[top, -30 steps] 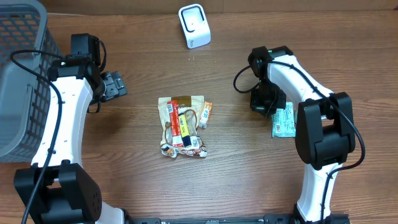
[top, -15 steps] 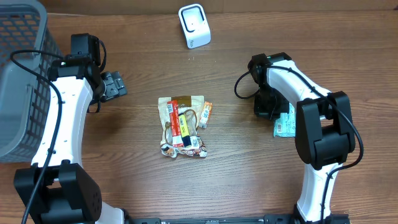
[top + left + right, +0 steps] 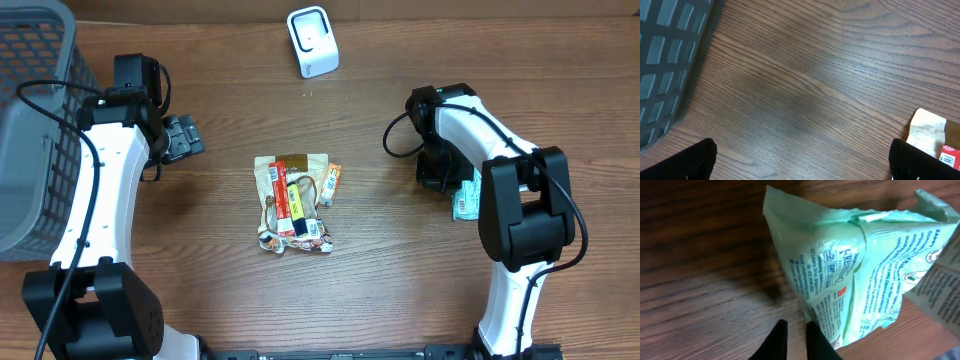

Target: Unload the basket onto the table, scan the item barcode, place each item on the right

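Fingertips [image 3: 777, 340] on your right gripper [image 3: 796, 341] sit close together with just a thin slit between them, right at the lower edge of the mint-green packet [image 3: 850, 275]. The packet's bottom edge overlaps the tip on the right of the wrist view. Honestly, you can't tell from there whether any of it is pinched or just lying against the finger.

The packet lies crinkled on the wooden table [image 3: 705, 255], with green print running sideways. A bigger word starting "FRE" is about all that's legible; the rest is too small. Another pale green printed piece [image 3: 940, 280] pokes in at the right edge on top of it, and I can't tell if it's a separate item.

From overhead, the packet is mostly tucked under your right arm on the right side of the table, well apart from the white scanner [image 3: 313, 42] at the far edge.

Your left gripper [image 3: 802, 167] is spread wide with nothing in it. It hovers over bare wood between the grey basket [image 3: 670, 55] and the snack pile [image 3: 293, 203] in the middle. Labels on the pile are too small to read.
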Motion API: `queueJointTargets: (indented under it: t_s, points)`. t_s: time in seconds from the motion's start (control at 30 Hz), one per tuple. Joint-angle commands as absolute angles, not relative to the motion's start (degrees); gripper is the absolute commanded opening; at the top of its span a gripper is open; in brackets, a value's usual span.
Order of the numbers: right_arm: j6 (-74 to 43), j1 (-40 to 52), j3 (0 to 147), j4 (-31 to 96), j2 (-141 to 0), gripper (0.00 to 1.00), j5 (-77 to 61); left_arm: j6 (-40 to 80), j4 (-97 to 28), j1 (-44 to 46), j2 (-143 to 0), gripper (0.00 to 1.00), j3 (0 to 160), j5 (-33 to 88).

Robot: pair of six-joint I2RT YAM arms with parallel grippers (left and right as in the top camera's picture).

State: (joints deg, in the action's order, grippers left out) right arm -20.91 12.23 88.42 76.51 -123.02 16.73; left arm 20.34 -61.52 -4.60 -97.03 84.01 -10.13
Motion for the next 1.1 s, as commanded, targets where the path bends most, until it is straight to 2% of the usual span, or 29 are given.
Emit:
queueJointTargets:
  t_s: [0.0, 0.1, 0.5, 0.77, 1.07]
  points:
    - [-20.91, 11.92, 88.07, 76.36, -122.83, 0.14, 15.35, 19.27, -61.45, -4.47, -96.25, 1.00, 84.79, -10.48]
    - [-20.93, 11.92, 88.40, 76.53, -122.76, 0.06, 15.33, 19.27, -61.45, -4.47, -96.25, 1.00, 84.79, -10.50]
    - [-20.91, 10.61, 93.84, 80.07, -122.04, 0.12, 12.14, 19.27, -61.45, -4.47, -96.25, 1.00, 84.79, -10.50]
    - [-20.88, 6.33, 93.82, 80.97, -122.06, 0.11, 9.98, 19.27, -61.45, -4.47, -96.25, 1.00, 84.79, -10.50]
    - [-20.51, 5.69, 93.71, 83.57, -122.06, 0.11, 9.32, 19.27, -61.45, -4.47, -96.25, 1.00, 84.79, -10.50]
